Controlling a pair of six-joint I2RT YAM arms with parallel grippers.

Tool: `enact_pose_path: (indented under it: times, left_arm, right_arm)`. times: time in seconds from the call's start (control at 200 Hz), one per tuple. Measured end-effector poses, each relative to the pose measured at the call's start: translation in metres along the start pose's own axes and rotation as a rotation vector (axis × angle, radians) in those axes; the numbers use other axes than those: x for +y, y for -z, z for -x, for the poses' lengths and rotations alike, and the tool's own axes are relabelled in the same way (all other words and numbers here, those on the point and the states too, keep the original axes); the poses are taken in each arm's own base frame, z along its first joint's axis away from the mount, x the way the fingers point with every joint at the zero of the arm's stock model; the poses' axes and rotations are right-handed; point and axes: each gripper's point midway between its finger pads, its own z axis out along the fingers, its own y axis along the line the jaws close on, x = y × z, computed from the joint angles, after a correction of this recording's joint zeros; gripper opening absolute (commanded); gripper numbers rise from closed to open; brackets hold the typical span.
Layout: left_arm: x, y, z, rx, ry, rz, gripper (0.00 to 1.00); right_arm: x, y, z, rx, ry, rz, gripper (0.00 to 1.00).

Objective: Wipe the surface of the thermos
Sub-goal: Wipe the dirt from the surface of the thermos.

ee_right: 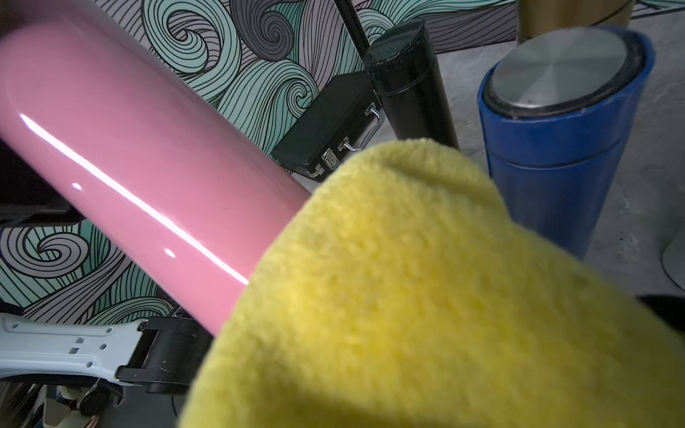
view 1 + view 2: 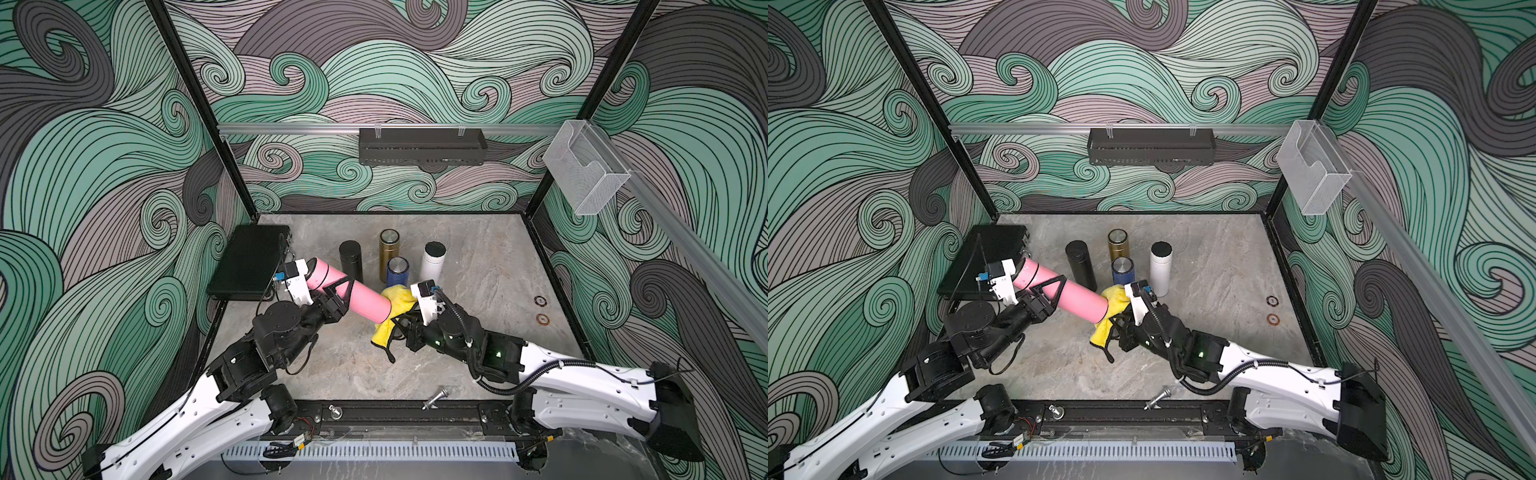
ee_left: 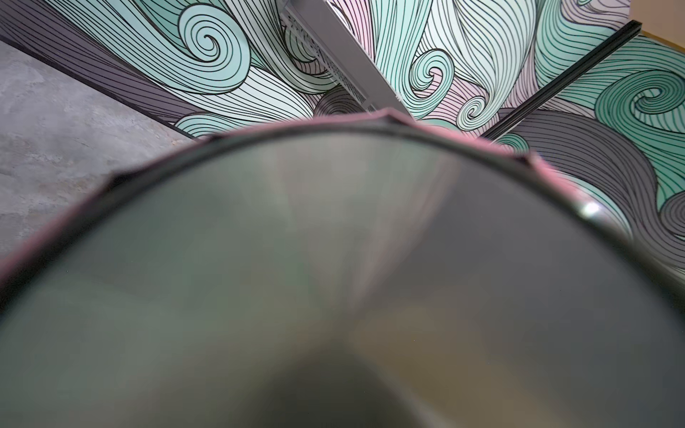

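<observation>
One pink thermos (image 2: 368, 300) is being held off the table (image 2: 478, 266), lower middle of both top views. Its long axis is running from upper left, by the black case (image 2: 249, 262), down to lower right. The left gripper (image 2: 337, 293) is clamping it about mid-length, jaws closed round the barrel. A yellow cloth (image 2: 397, 297) is pressing on the lower-right end and draping below it. The right gripper (image 2: 402, 320) is pinching that cloth, its fingers buried in the pile. Bare barrel is stretching from the cloth toward upper left, so the stroke is probably going along that axis, and the right arm is nearer. Behind are standing a black flask (image 2: 351, 262), gold flask (image 2: 389, 253), blue flask (image 2: 397, 272) and white flask (image 2: 433, 262). No brand, label or writing is showing legibly.
</observation>
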Motion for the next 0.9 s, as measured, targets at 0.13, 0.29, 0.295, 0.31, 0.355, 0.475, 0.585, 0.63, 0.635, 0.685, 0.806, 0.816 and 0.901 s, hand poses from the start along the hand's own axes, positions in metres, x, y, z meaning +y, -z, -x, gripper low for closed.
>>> enact_pose_path:
  times: [0.13, 0.29, 0.295, 0.31, 0.355, 0.475, 0.585, 0.63, 0.635, 0.685, 0.806, 0.816, 0.901]
  left_arm:
    - [0.005, -0.004, 0.0, -0.011, -0.012, 0.034, 0.0]
    - [0.01, -0.008, -0.001, -0.018, -0.025, 0.061, 0.0]
    - [0.01, -0.008, -0.001, -0.018, -0.026, 0.062, 0.0]
    - [0.01, -0.008, -0.001, -0.018, -0.027, 0.064, 0.0]
    - [0.011, -0.01, -0.002, -0.017, -0.029, 0.071, 0.0]
    - [0.014, -0.015, -0.005, -0.01, -0.033, 0.089, 0.0]
    - [0.016, -0.02, -0.01, 0.003, -0.031, 0.104, 0.0]
    - [0.016, -0.022, -0.011, 0.008, -0.03, 0.109, 0.0]
    - [0.016, -0.022, -0.012, 0.009, -0.031, 0.11, 0.0]
    - [0.016, -0.024, -0.013, 0.013, -0.03, 0.115, 0.0]
    - [0.016, -0.026, -0.014, 0.018, -0.027, 0.119, 0.0]
    - [0.016, -0.026, -0.014, 0.018, -0.027, 0.119, 0.0]
    - [0.014, -0.025, -0.011, 0.012, -0.025, 0.116, 0.0]
  right_arm:
    - [0.009, -0.004, -0.025, 0.06, -0.015, 0.039, 0.0]
    - [0.027, 0.003, -0.043, 0.105, 0.004, 0.093, 0.0]
    - [0.028, 0.003, -0.044, 0.106, 0.005, 0.096, 0.0]
    - [0.029, 0.004, -0.044, 0.106, 0.006, 0.1, 0.0]
    - [0.035, 0.008, -0.044, 0.105, 0.016, 0.116, 0.0]
    - [0.047, 0.014, -0.038, 0.091, 0.062, 0.129, 0.0]
    - [0.064, 0.006, -0.02, 0.059, 0.116, 0.118, 0.0]
    - [0.073, -0.002, -0.011, 0.039, 0.137, 0.11, 0.0]
    - [0.075, -0.003, -0.009, 0.034, 0.141, 0.109, 0.0]
    - [0.083, -0.011, -0.001, 0.009, 0.163, 0.102, 0.0]
    - [0.083, -0.033, 0.0, -0.023, 0.212, 0.038, 0.0]
    - [0.082, -0.034, 0.0, -0.023, 0.215, 0.032, 0.0]
    - [0.071, -0.043, -0.005, -0.021, 0.233, -0.034, 0.0]
